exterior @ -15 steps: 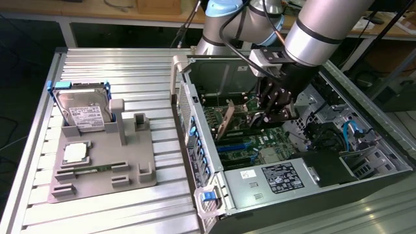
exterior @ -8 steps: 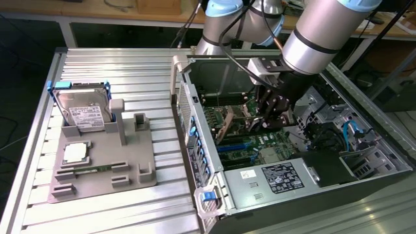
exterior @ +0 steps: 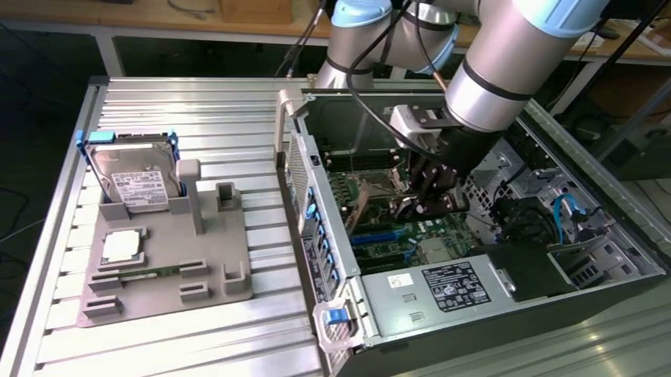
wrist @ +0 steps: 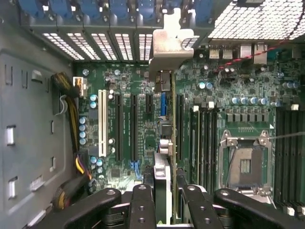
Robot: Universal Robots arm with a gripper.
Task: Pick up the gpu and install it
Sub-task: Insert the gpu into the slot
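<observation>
1 gpu (wrist: 167, 45), 1 hard drive (exterior: 134, 177), 1 computer case (exterior: 298, 157), 1 gripper (exterior: 419, 206).

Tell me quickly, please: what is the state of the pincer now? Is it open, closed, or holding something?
Pincer: closed on the gpu, holding it inside the computer case, over the motherboard.

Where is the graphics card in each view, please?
Exterior view: the graphics card is inside the open computer case, tilted, held by the gripper.
Wrist view: the graphics card is seen edge-on, running from the gripper to its silver bracket.
Shared landmark: the row of blue clips on the case's slot wall.
</observation>
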